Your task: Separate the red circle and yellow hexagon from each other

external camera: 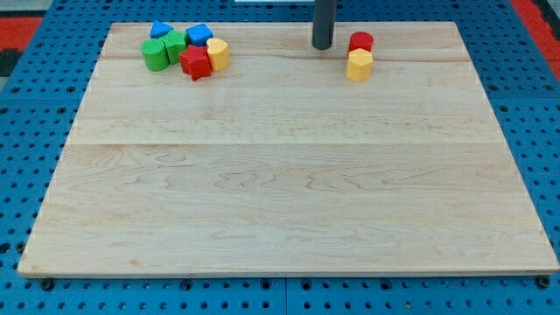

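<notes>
tip (322,45) near view's top, just left of red circle (360,41), apart | yellow hexagon (359,65) directly below red circle, touching | cluster at top left of board (280,201): two green blocks (162,51), two blue blocks (184,33), red star (196,63), second yellow block (217,53), packed together, well apart from the pair

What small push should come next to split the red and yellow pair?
Probably slide my tip toward the view's right into the red circle. It sits just left of that block, which touches the yellow hexagon below it, so a sideways push should part them.
</notes>
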You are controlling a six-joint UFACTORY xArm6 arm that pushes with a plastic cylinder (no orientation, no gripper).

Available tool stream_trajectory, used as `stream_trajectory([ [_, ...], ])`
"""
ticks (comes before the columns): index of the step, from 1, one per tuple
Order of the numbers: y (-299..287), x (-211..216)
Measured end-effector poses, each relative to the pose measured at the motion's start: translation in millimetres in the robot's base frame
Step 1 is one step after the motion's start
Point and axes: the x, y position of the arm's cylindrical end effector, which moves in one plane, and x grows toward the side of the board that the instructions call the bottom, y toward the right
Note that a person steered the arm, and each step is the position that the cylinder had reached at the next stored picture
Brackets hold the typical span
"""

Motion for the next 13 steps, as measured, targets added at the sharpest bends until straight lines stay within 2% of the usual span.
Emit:
stream_trajectory([
  [1,62,36],
  [2,15,27],
  [5,-1,29],
  [7,21,15],
  [8,24,47],
  [10,91,60],
  [12,136,-28],
  [13,69,-27],
])
